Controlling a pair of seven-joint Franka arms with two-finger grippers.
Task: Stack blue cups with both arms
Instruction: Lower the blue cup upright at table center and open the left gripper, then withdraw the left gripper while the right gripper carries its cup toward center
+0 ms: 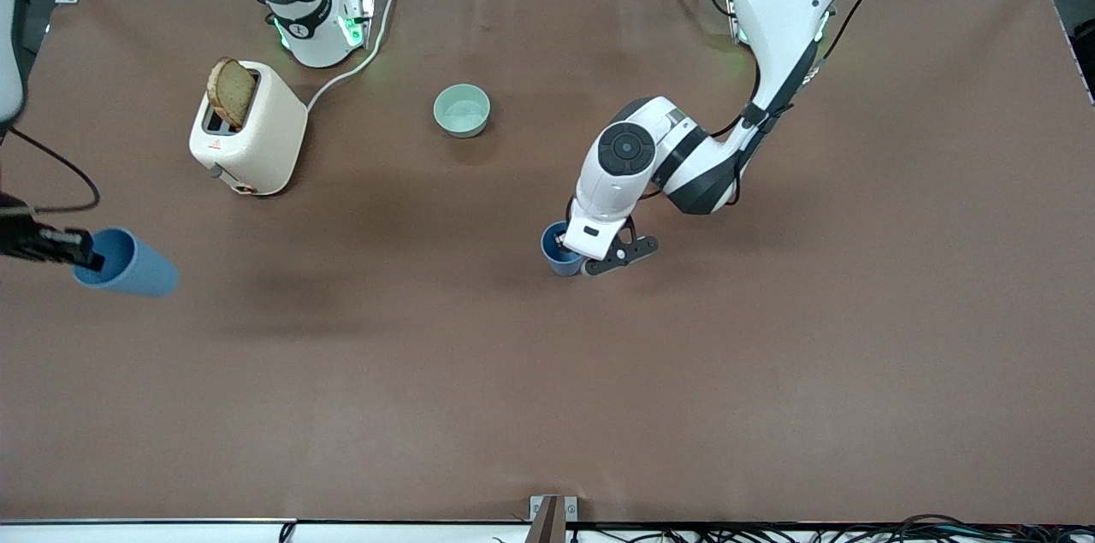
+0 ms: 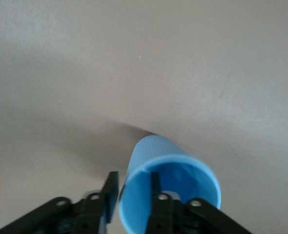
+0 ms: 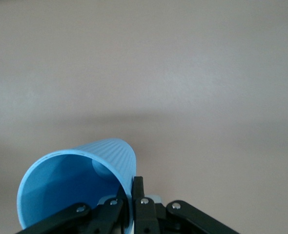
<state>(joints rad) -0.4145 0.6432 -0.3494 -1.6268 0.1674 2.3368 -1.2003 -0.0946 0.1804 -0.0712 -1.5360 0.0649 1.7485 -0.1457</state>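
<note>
Your right gripper [image 1: 85, 256] carries the thing lowest in the front view: a blue cup [image 1: 128, 262] pinched by its rim, tipped on its side and up off the table [image 1: 547, 406] at the right arm's end. One finger [image 3: 138, 204] sits just outside the wall and the other inside the mouth, clamped on the rim.

Your left gripper [image 1: 590, 259] is down near the middle of the table on the second blue cup [image 1: 558, 250], which stands upright there, mouth up. From the left wrist you see one finger [image 2: 156, 195] inside the mouth and the other outside the wall, opening around the rim [image 2: 129, 180].

Farther from the camera than that gripper sits a pale green bowl [image 1: 462, 110]. Toward the right arm's base stands a cream toaster [image 1: 248, 128] with a slice of bread [image 1: 233, 91] sticking out.
</note>
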